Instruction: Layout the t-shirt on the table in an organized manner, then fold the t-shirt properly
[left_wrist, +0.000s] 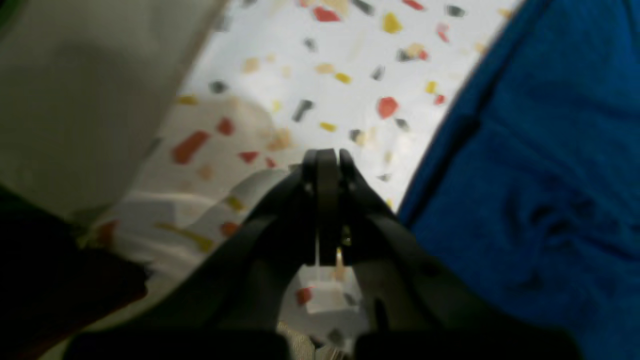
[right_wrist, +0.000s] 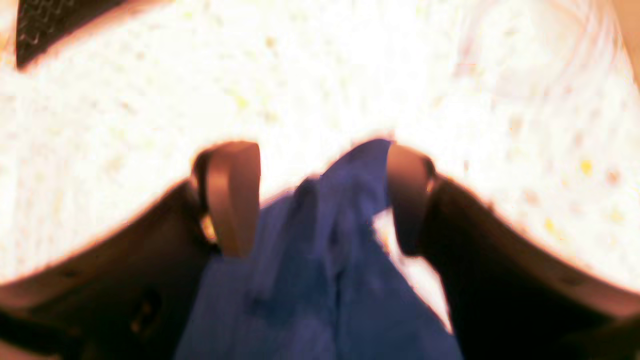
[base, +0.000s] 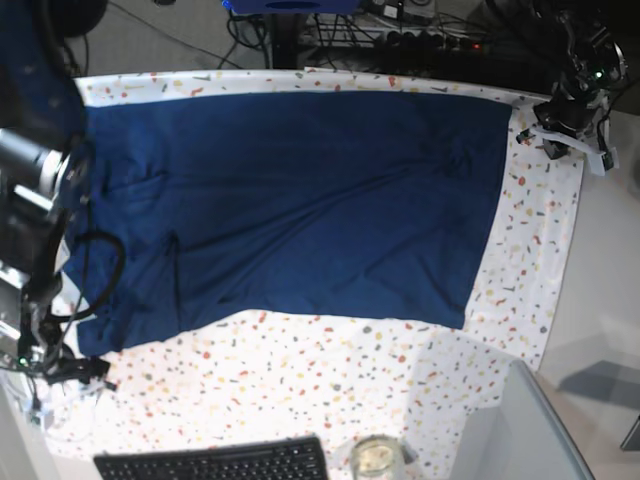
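One step looks done: the t-shirt (base: 300, 200) is spread flat toward twelve o'clock on the desk (base: 300, 390), folding remains, left fingers (left_wrist: 327, 160) are clenched empty, right fingers (right_wrist: 235, 195) are parted around cloth.

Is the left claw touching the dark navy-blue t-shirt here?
Apart. The left wrist view shows the left claw shut over bare speckled table, with a strip of tabletop between it and the t-shirt.

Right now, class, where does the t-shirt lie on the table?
In the base view the t-shirt lies spread flat over the far half of the table, reaching from its left edge almost to the right, with bare speckled tabletop along the near side.
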